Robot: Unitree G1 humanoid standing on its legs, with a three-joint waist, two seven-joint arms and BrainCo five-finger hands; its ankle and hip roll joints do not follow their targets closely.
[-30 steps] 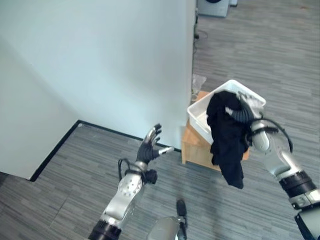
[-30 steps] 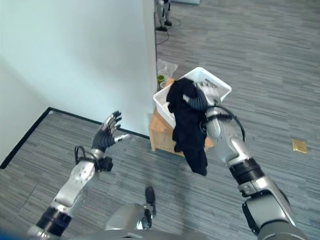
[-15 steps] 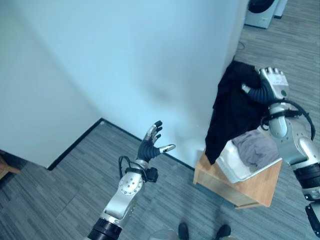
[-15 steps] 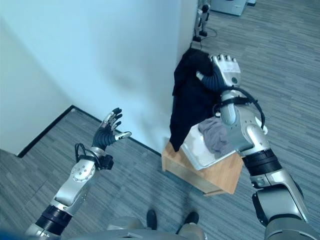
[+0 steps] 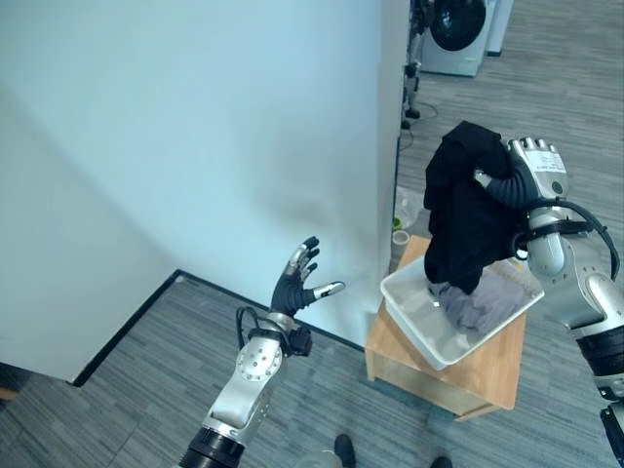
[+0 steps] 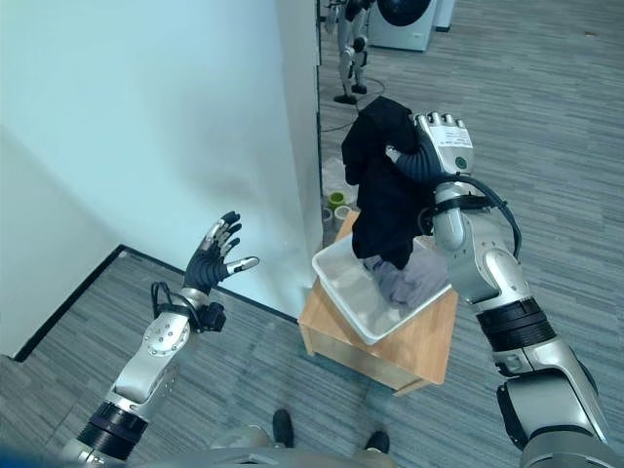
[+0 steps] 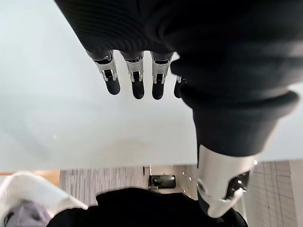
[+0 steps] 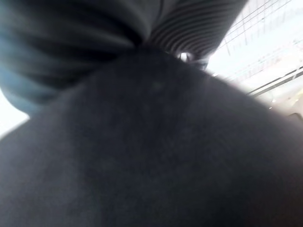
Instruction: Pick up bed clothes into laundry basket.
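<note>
Black cloth garment [image 5: 466, 210] hangs from my right hand [image 5: 526, 175], fingers clamped on it, above white plastic laundry basket [image 5: 409, 307] at 3 o'clock; left hand [image 5: 297, 281] spread.

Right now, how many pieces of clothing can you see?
2. A black garment hangs from the right hand above the white basket, and a grey garment lies inside it. More may be hidden underneath.

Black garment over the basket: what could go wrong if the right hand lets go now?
1. The black garment hangs from the right hand near the white basket's far side, so part may drape over the rim.
2. The basket sits skewed on the small wooden stand, one corner overhanging; a snagged pull could tip it.
3. It may bunch atop the grey clothing.
</note>
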